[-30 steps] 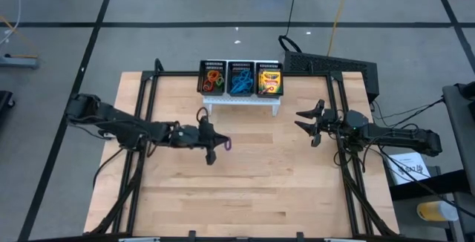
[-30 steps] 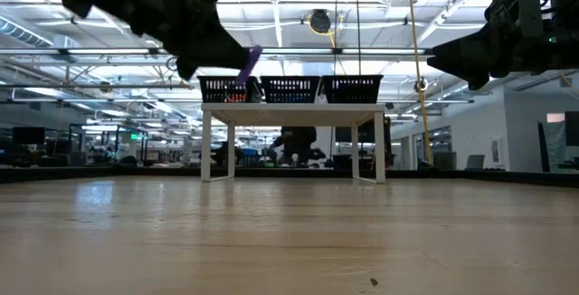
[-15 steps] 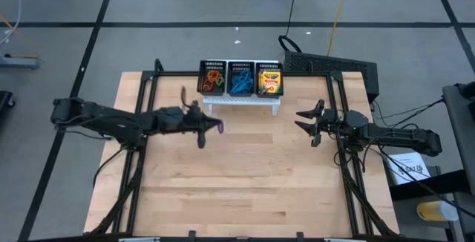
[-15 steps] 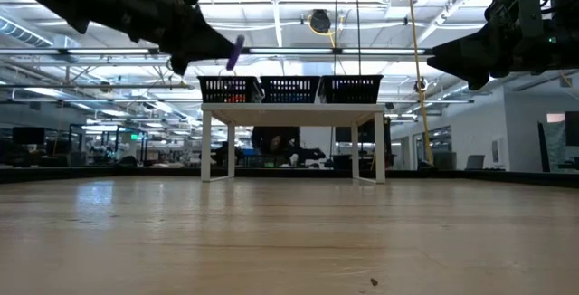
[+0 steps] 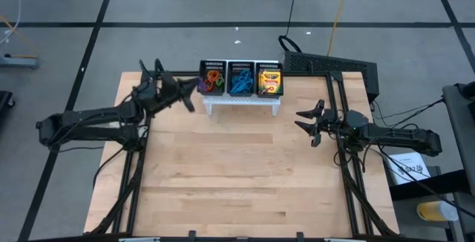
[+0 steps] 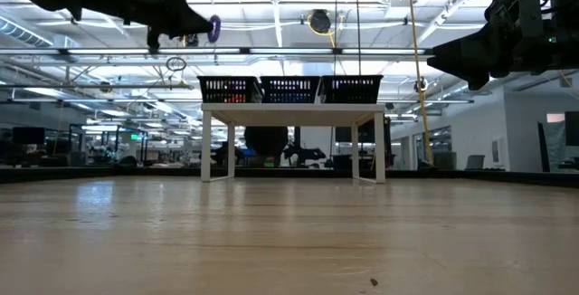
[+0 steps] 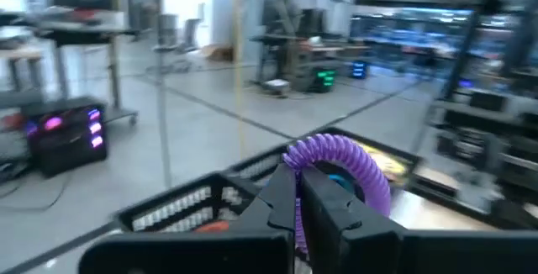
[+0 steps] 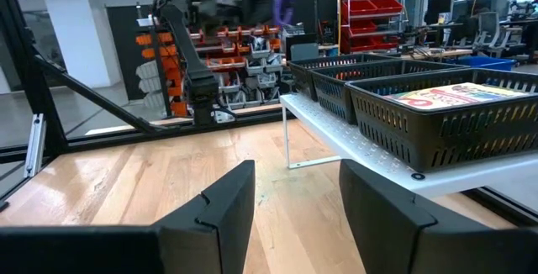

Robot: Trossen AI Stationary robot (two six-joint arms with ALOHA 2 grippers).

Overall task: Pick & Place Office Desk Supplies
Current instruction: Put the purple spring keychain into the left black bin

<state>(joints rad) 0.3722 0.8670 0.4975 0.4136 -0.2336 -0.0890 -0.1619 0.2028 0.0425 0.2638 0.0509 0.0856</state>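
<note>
While raised above the worktop (image 5: 245, 175) at its far left, left gripper (image 5: 191, 87) sits just beside the left compartment of the black mesh organiser (image 5: 240, 79), fingers (image 7: 277, 198) clamped tight on a purple coiled loop (image 7: 340, 165). Seen in low view as a small purple ring (image 6: 213, 29) at the gripper tip, higher than the organiser rim and in line with its left end; whether over the compartment, low view can't tell. Organiser perched on a small white stand (image 5: 243, 102) at the far edge of the worktop. Left compartment: red, orange and green loops (image 5: 213, 79). Middle compartment: tangle of thin blue loops (image 5: 240, 84). Right compartment: yellow-and-green crayon boxes (image 5: 270, 80), topmost lying flat, count not readable. Right gripper (image 5: 306, 123) waiting above the right side of the worktop, well apart from the stand, fingers (image 8: 214, 211) parted with nothing between them. From right wrist view: organiser side wall in front, crayon box lid visible through the top, left arm with purple loop farther off.
</note>
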